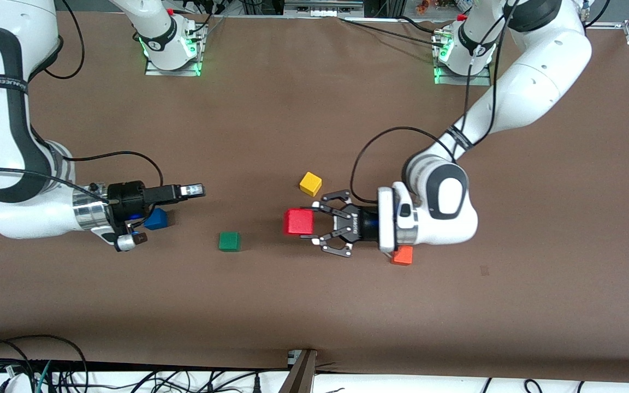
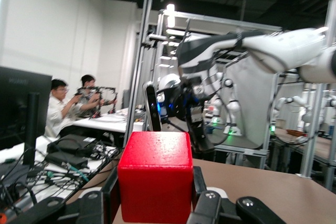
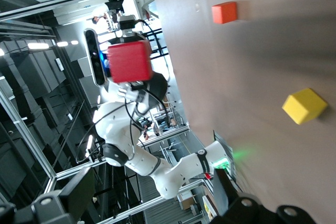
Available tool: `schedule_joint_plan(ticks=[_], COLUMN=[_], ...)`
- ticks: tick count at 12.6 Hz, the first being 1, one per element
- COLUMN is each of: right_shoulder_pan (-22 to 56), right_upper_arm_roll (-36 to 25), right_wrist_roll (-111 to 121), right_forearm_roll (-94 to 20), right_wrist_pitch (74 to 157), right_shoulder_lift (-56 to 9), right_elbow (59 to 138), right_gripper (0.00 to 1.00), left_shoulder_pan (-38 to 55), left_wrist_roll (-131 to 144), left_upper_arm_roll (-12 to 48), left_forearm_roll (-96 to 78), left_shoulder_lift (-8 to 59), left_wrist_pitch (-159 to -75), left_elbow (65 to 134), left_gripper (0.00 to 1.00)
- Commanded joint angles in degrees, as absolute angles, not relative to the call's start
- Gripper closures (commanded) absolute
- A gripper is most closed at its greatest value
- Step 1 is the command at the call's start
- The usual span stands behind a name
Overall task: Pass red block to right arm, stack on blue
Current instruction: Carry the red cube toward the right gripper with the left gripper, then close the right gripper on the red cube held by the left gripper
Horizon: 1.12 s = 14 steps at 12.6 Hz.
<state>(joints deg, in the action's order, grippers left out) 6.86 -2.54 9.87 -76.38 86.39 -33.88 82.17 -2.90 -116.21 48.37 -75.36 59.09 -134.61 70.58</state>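
Red block (image 1: 299, 221) sits clamped between the closed fingers of the left gripper (image 1: 312, 222), held level in the air over the table's middle, near the yellow cube (image 1: 310, 183). The right gripper (image 1: 191, 190) points toward it from above the blue cube (image 1: 156, 219), fingers apparently parted with nothing in them. For a clean handover, the 2 grippers should probably meet with the block's free faces offered, and the left should let go only once the right has closed.

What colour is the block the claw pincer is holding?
Bright red block, clearest in the left wrist view.
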Motion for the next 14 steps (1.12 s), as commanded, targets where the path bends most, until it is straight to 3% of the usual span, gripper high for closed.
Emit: schedule_joint_plan(ticks=[1,14], right_shoulder_pan=[8.7,13.0], right_upper_arm_roll=[-2.6,-2.7], right_wrist_roll=[9.8,11.3], right_forearm_roll=[-78.3,-78.8], right_wrist_pitch=[88.8,98.4], right_shoulder_lift=[-33.8,-35.3], right_elbow=[81.7,81.3], right_gripper=[0.00,0.00], left_shoulder_pan=[0.9,8.3], left_wrist_roll=[-115.8,-111.9], left_upper_arm_roll=[49.8,50.4], left_forearm_roll=[-79.5,-80.9], left_shoulder_lift=[58.0,56.3], left_wrist_pitch=[-142.6,-154.0], left_elbow=[70.6,68.5], left_gripper=[1.00,1.00])
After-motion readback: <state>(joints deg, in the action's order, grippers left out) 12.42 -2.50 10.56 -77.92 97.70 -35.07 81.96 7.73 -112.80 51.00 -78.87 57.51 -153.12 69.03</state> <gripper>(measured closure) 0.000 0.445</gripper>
